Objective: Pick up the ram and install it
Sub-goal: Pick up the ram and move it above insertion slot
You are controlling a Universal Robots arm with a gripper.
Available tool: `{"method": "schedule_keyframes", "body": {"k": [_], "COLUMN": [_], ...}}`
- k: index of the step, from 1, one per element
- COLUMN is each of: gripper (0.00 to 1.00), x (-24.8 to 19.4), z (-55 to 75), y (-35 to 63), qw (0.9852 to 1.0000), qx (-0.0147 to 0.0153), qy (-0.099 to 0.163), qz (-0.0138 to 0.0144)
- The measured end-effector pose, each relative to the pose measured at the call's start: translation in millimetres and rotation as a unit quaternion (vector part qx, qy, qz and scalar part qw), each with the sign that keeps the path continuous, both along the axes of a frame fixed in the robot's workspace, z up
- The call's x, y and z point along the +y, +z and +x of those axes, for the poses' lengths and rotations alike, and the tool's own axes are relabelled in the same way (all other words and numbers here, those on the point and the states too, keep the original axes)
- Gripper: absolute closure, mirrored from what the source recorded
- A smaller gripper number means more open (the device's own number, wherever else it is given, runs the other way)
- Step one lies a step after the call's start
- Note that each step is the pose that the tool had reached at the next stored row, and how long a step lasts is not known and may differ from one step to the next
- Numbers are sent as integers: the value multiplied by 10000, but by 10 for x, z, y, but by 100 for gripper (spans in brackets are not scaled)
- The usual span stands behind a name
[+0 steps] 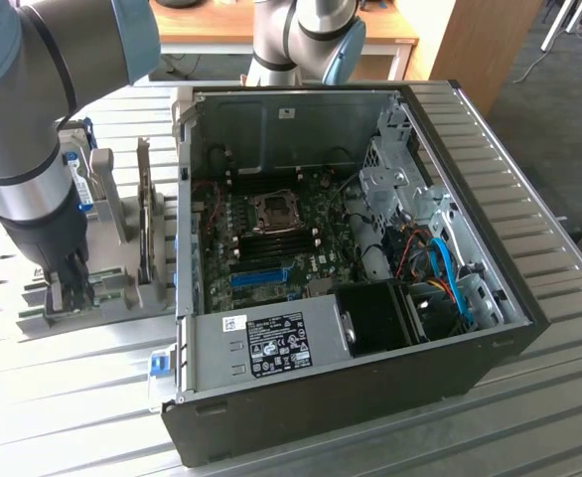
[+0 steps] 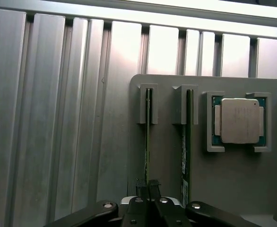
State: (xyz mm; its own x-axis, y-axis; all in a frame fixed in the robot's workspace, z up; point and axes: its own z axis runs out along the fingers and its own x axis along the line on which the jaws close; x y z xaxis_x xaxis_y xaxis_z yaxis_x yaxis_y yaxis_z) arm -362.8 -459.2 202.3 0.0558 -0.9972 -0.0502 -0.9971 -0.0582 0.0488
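Observation:
The ram is a thin green stick standing on edge in a slot of the grey parts holder. My gripper is down over its middle, and the fingers are shut on the ram with its edge between them. A second, look-alike green stick stands in the neighbouring slot, untouched. In the exterior view my gripper reaches down into the holder at the exterior view's left, beside the open computer case. The motherboard lies exposed inside the case.
A processor chip sits in a holder pocket beyond the second stick. A blue-labelled hard drive and a dark upright board stand in the holder. A second arm's base rises behind the case. The table is ribbed metal.

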Motion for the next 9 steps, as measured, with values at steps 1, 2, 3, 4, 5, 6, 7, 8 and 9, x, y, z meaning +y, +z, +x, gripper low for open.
{"method": "schedule_keyframes", "body": {"k": [1, 2, 3, 4, 5, 6, 7, 8, 9], "gripper": [88, 88, 88, 88, 88, 88, 88, 88, 88], "x": [0, 0, 0, 0, 0, 0, 0, 0, 0], "z": [0, 0, 0, 0, 0, 0, 0, 0, 0], "y": [12, 27, 41, 59, 78, 98, 121, 145, 170], "qw": [10000, 10000, 10000, 10000, 10000, 10000, 10000, 10000, 10000], "qx": [0, 0, -1, 0, 0, 0, 0, 0, 0], "qy": [0, 0, 0, 1, 0, 0, 0, 0, 0], "qz": [0, 0, 0, 0, 0, 0, 0, 0, 0]}}
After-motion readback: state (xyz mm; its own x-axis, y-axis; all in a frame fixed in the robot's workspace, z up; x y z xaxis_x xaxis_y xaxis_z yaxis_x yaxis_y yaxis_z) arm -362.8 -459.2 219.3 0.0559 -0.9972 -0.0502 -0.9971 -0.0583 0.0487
